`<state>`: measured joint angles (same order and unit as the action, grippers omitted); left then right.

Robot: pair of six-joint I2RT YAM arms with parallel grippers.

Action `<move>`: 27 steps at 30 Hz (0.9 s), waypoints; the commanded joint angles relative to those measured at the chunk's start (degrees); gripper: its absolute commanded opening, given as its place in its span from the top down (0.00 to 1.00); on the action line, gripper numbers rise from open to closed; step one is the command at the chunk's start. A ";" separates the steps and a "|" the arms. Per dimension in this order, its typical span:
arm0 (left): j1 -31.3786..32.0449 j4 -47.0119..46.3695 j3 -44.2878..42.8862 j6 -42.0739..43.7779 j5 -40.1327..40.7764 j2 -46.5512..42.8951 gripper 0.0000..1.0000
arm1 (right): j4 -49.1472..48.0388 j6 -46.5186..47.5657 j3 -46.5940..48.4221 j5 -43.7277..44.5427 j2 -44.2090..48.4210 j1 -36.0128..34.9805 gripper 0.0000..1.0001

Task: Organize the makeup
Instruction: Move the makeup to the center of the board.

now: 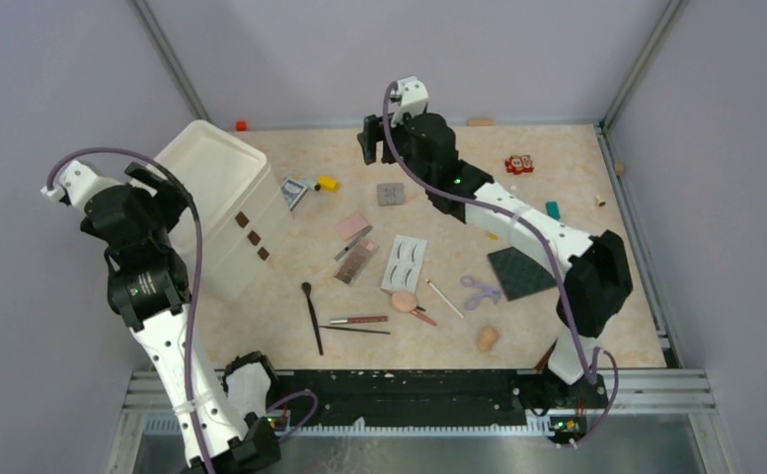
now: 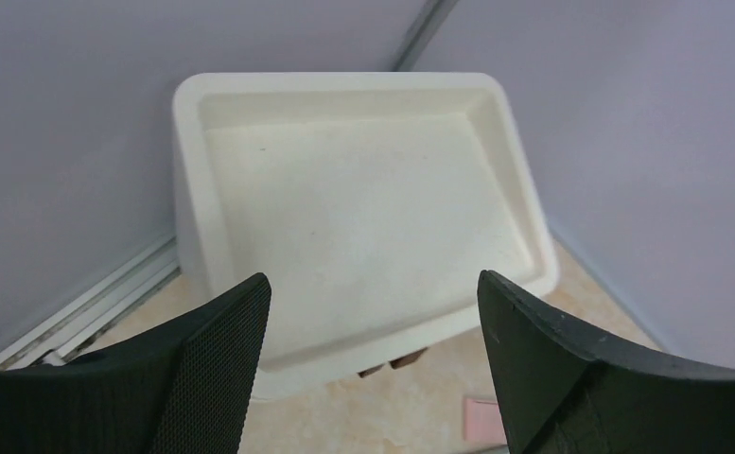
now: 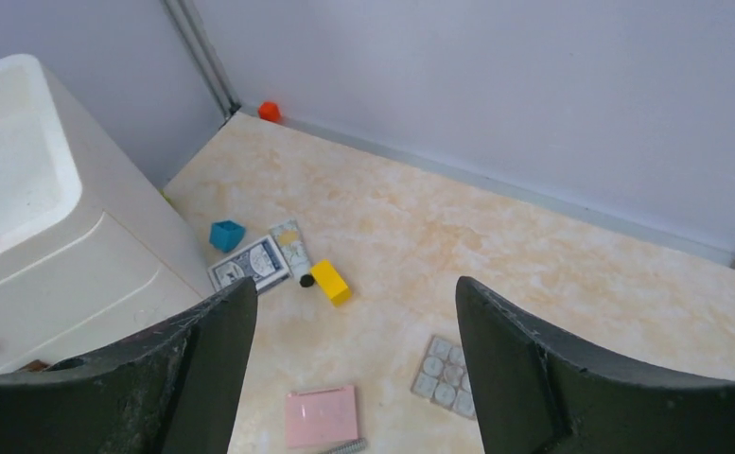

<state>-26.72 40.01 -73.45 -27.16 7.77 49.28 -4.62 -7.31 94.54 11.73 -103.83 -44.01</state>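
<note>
1. Peach egg-shaped sponge (image 1: pixel 488 339): lies on the marbled table (image 1: pixel 596 326) at 5 o'clock from its centre, closest to the arm bases.
2. Thin black long-handled brush (image 1: pixel 312 316): lies at 7 o'clock. Two slim pencils (image 1: pixel 359 320) lie side by side just at its 3 o'clock.
3. Round peach puff (image 1: pixel 404 300): lies at 6 o'clock, touching the near edge of item 5.
4. Purple loop-handled curler (image 1: pixel 480 290): lies at 4 o'clock, apart from the puff.
5. White false-eyelash card (image 1: pixel 405 262): lies flat at the centre.
6. Brown rectangular eyeshadow palette (image 1: pixel 356 262): lies just at 9 o'clock of the card.
7. Pink square compact (image 1: pixel 352 226): lies at 12 o'clock of the palette, closed and flat.
8. Left gripper (image 2: pixel 373 369): its fingers are spread wide with nothing between them. It hangs over the tray top of the white plastic drawer unit (image 2: pixel 363 218) at 9 o'clock.
9. Right gripper (image 3: pixel 356 369): its fingers are spread and hold nothing. It hangs above bare table at 12 o'clock. The compact lies below it. A yellow block (image 3: pixel 330 282) and a blue-grey patterned card box (image 3: pixel 250 263) lie beyond, near the drawer unit.
</note>
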 commanded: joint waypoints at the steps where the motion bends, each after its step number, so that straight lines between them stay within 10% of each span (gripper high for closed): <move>1: 1.43 -0.53 -5.18 -3.12 -9.85 3.18 0.15 | -0.01 -5.29 -8.52 5.03 8.43 0.53 0.24; 13: 50.52 -5.38 -18.08 -2.51 28.28 23.25 0.10 | 4.46 -9.23 -28.62 11.49 31.08 1.29 0.24; 27: 51.63 -14.24 -34.11 5.41 31.91 57.46 0.04 | 13.54 -10.61 -40.16 16.12 42.95 2.06 0.24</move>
<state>25.26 29.58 -102.48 -23.51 36.56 102.02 7.16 -16.62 55.88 26.37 -63.07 -42.78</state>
